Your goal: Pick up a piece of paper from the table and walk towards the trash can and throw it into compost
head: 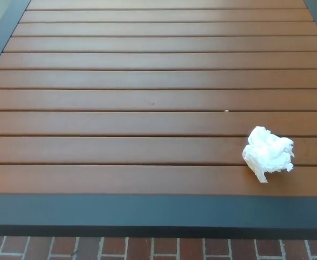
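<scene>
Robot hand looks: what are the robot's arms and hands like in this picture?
Neither arm nor robot hand shows here, so their look cannot be told. Only the slatted brown table with its dark rim, a crumpled white paper and a brick floor appear.

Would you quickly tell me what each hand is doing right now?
Left hand: not in view.
Right hand: not in view.
The crumpled paper lies unheld on the table.

No part of the robot's body shows in the head view.
</scene>
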